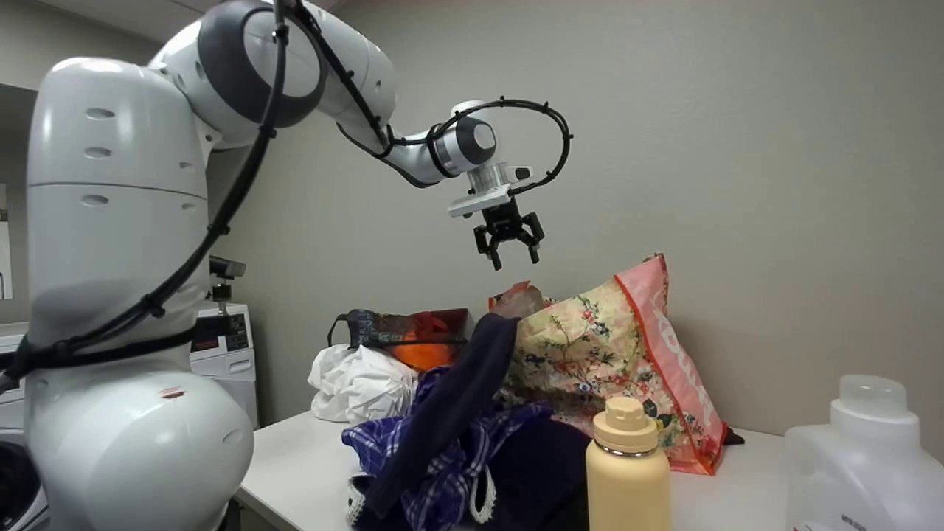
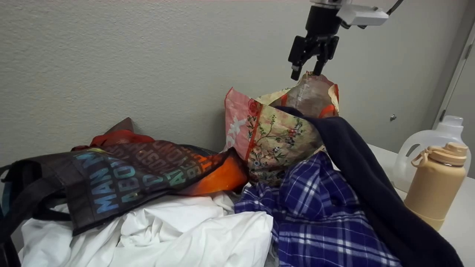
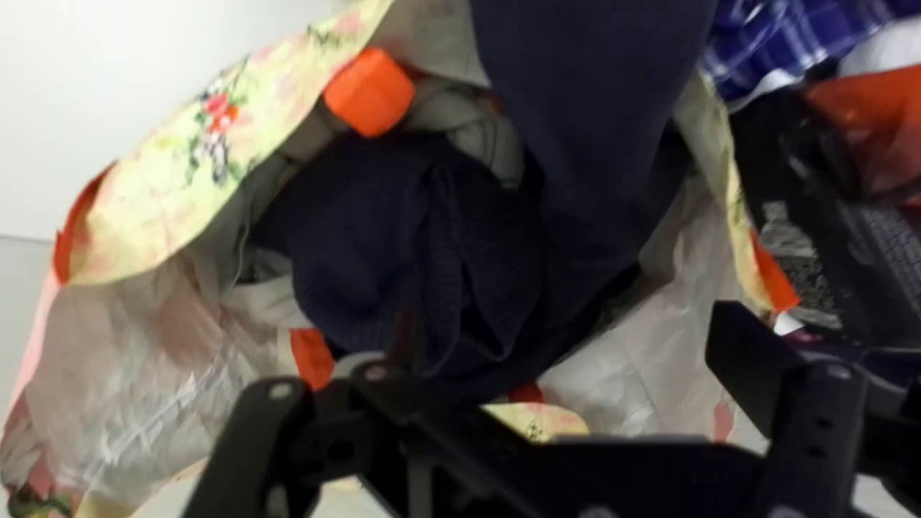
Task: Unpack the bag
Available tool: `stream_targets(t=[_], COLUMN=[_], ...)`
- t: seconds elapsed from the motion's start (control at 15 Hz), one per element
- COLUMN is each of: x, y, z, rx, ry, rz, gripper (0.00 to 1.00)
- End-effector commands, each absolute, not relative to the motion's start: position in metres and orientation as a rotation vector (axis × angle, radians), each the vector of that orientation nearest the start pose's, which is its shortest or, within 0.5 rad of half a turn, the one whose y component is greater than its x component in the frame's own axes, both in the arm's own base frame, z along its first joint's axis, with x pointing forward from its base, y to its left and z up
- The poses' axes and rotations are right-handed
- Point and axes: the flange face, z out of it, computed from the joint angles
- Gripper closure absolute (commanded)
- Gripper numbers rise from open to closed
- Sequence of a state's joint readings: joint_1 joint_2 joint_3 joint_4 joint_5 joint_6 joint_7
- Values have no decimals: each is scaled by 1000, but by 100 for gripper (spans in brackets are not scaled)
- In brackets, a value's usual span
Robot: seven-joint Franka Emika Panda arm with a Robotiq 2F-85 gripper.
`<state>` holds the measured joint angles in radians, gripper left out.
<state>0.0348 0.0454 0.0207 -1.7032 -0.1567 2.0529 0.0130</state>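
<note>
Black pincer, agape, empty

In an exterior view, the bag stands by the far edge of the desk. The garment hangs out of it, upon the cloth. Near the far left corner lies the fabric heap, partly under the tote. Before the bag stands the bottle; the jug is at its right. The hand is above the bag.
</note>
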Motion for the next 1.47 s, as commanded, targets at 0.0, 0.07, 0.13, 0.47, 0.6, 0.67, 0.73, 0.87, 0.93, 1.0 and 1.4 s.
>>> stream_targets(t=[0.0, 0.07, 0.13, 0.47, 0.6, 0.67, 0.73, 0.87, 0.93, 1.0, 1.4], x=[649, 660, 670, 702, 705, 706, 706, 706, 706, 706, 702], y=[21, 17, 13, -13, -19, -20, -20, -17, -15, -14, -13], z=[552, 536, 521, 434, 406, 392, 381, 365, 361, 359, 373], rx=[-3281, -3291, -3300, -3363, -3378, -3383, -3386, -3389, -3391, -3389, -3377], ry=[-88, -50, -4, 202, 260, 289, 301, 318, 320, 331, 349], rz=[-798, -881, -935, -977, -943, -920, -903, -877, -873, -880, -898], gripper=[0, 0, 0, 0, 0, 0, 0, 26, 34, 42, 88])
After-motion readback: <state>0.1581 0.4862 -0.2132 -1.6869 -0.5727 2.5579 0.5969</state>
